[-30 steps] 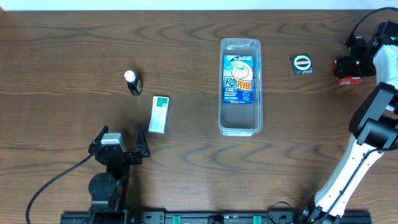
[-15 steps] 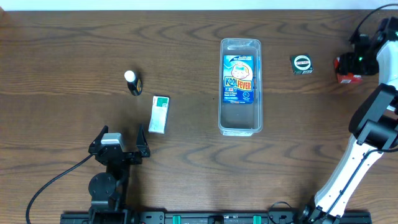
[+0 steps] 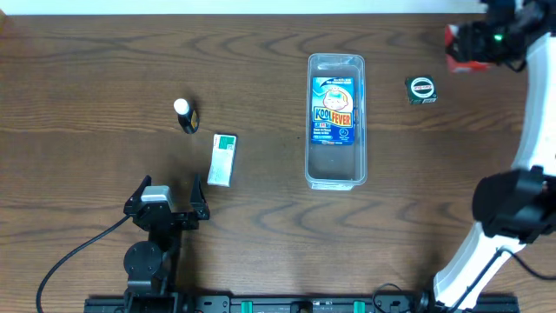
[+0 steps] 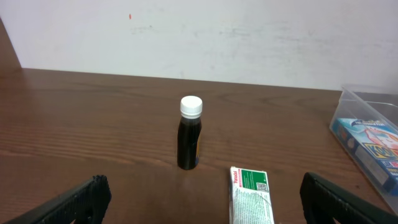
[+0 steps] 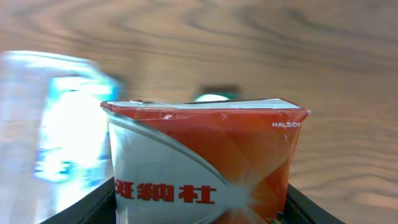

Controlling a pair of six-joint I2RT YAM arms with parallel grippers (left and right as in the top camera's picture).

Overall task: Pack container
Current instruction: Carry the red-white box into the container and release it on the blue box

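The clear plastic container [image 3: 335, 122] lies in the middle of the table with a blue flat package [image 3: 334, 109] inside; it shows blurred in the right wrist view [image 5: 50, 124] and at the right edge of the left wrist view [image 4: 373, 143]. My right gripper [image 3: 465, 45] is shut on a red and white box [image 5: 202, 162] and holds it up at the far right, right of the container. My left gripper [image 3: 165, 202] is open and empty near the front left, with a green and white box [image 3: 223, 159] and a small dark bottle [image 3: 185, 115] ahead of it.
A small dark green box with a round label [image 3: 421, 89] lies right of the container. The bottle [image 4: 189, 134] and the green and white box [image 4: 252, 196] lie between my left fingers' lines of reach. The table's far edge meets a white wall.
My right gripper has lifted the red and white box and carried it up and left toward the far edge. The left arm has not moved.
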